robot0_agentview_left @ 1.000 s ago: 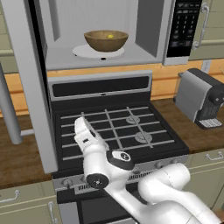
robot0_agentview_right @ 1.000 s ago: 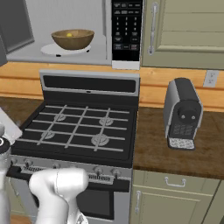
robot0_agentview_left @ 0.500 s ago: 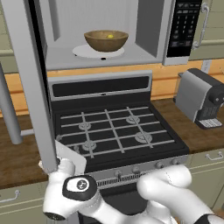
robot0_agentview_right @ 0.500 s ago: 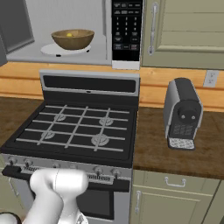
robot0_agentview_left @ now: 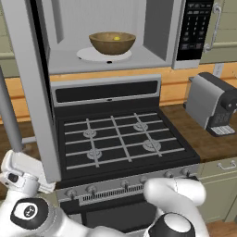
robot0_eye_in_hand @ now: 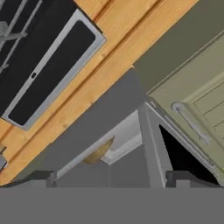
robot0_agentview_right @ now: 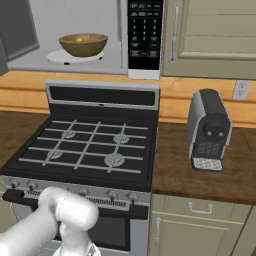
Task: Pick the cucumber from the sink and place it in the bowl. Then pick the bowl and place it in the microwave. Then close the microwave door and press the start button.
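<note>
Bowl [robot0_agentview_left: 112, 42] sits on the white turntable [robot0_agentview_left: 92, 54] inside the microwave [robot0_agentview_left: 157, 28], upright, roughly centred. A small yellow-green piece, the cucumber [robot0_agentview_left: 116, 38], shows in the bowl's hollow; also seen from the right base camera.

First two steps read as done. Step in hand, by my judgement: closing the microwave door [robot0_agentview_left: 28, 92], which stands swung wide open at the left, edge-on to the left base camera.

Gripper [robot0_eye_in_hand: 111, 177]: jaws spread wide, nothing between them. The hand camera looks up at the door's underside and open cavity.

Next move likely calls for getting the hand behind the door's outer face and pushing it round toward the cavity, then reaching the black keypad panel [robot0_agentview_right: 145, 35] for start.
</note>
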Controlling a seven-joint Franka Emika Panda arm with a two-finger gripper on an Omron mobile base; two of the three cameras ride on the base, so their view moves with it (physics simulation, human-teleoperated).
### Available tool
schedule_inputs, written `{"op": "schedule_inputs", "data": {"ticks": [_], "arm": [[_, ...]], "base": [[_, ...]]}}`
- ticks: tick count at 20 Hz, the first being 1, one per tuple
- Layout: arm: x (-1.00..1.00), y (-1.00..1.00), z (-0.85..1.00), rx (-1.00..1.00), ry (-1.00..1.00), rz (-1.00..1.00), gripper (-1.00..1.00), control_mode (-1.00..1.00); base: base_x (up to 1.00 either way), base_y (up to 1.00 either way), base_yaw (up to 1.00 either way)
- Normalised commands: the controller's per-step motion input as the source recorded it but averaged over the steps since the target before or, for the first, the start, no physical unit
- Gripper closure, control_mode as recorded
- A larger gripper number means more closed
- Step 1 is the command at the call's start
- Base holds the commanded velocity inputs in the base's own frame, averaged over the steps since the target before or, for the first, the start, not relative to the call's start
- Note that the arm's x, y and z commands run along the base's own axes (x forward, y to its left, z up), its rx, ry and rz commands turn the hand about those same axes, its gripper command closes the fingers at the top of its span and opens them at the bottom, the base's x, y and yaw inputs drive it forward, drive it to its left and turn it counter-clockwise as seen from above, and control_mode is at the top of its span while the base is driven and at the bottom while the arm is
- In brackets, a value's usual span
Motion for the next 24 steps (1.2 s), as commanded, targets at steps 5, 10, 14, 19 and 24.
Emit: {"op": "schedule_inputs", "data": {"ticks": [5,10,14,19,24], "arm": [[-0.26,0.73,0.58,0.00,-0.13,-0.20,-1.00,-1.00],[-0.26,-0.06,0.60,0.10,-0.03,-0.11,-1.00,-1.00],[-0.16,-0.62,0.43,0.25,0.00,-0.04,-1.00,-1.00],[-0.11,-0.92,0.42,0.32,0.00,-0.04,-1.00,-1.00],[-0.20,-1.00,0.38,0.33,0.00,-0.02,-1.00,-1.00]], "base": [[0.00,0.00,0.00],[0.00,0.00,0.00],[0.00,0.00,0.00],[0.00,0.00,0.00],[0.00,0.00,0.00]]}}
